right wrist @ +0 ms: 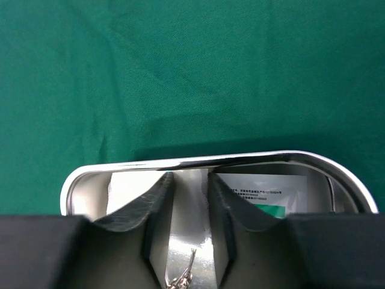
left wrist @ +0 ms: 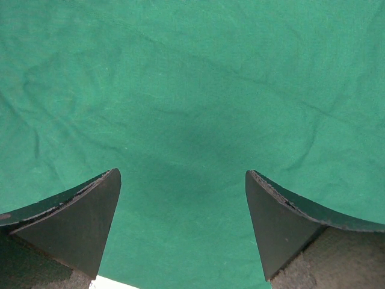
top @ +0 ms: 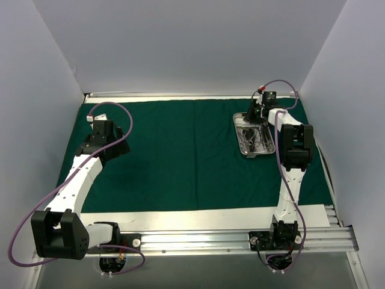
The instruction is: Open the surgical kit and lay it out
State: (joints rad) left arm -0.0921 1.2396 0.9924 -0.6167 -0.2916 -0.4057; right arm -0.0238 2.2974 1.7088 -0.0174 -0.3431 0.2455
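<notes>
1. Surgical kit: steel tray (right wrist: 180,162) sits at the far right of the flat green drape (top: 180,150), holding silver instruments (right wrist: 183,274) and a white-green packet (right wrist: 264,192).
2. Right gripper (right wrist: 190,177) dips into the tray, fingers narrowly apart, pinching nothing.
3. Left gripper (left wrist: 182,173) is spread wide above bare drape.

Plain pale walls (top: 180,42), white tabletop (top: 180,217)

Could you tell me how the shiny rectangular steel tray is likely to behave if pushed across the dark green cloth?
The shiny rectangular steel tray looks rigid, so it should shift as one piece. Its polished rim may be slippery to pinch. On the dark green cloth drape it might drag and wrinkle the fabric, and the small silver instruments inside could slide.
</notes>
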